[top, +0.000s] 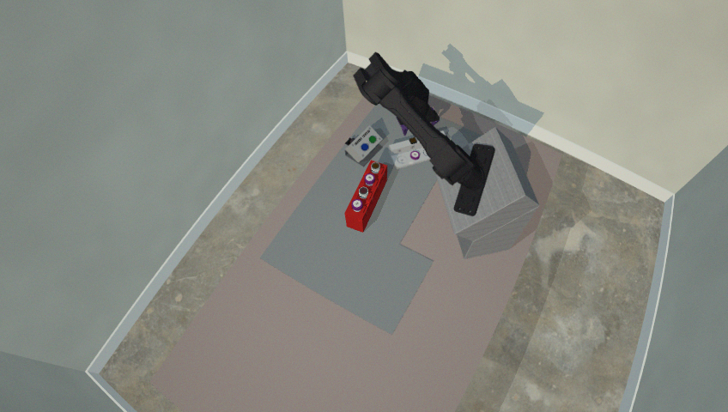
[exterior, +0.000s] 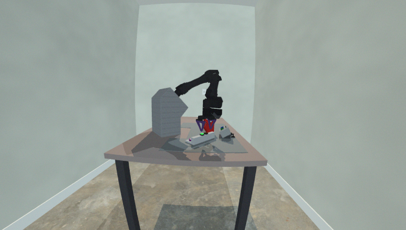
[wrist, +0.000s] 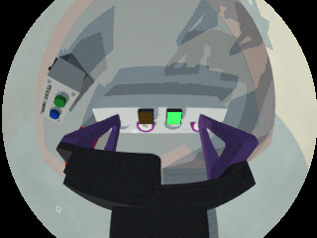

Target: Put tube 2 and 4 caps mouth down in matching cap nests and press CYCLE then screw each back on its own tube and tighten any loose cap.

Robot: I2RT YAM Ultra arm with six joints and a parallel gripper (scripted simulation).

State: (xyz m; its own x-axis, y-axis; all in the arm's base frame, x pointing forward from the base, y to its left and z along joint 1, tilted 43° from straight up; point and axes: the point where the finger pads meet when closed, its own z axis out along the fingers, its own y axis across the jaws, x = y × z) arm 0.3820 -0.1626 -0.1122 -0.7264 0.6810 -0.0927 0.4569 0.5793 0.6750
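The red decapping station point(top: 365, 196) holds four tubes; two carry purple caps point(top: 369, 178) point(top: 356, 205) and the other two stand open point(top: 375, 166) point(top: 363, 191). The white cap tray point(top: 409, 153) lies behind it, with one purple cap point(top: 415, 155) in a nest; the arm hides the rest of the tray. My gripper point(wrist: 158, 118) hangs open and empty above the tray, also seen in the exterior view point(exterior: 205, 124). In the wrist view the green lamp point(wrist: 173, 117) is lit and the amber lamp point(wrist: 146, 117) is dark. Purple cap rims show below the lamps, one of them at the right point(wrist: 194, 126).
The key desk point(top: 364, 142) stands left of the tray, with the blue CYCLE key point(top: 364, 147) and the green READY key point(top: 373, 138); it also shows in the wrist view point(wrist: 59, 93). The grey arm pedestal point(top: 490, 198) stands to the right.
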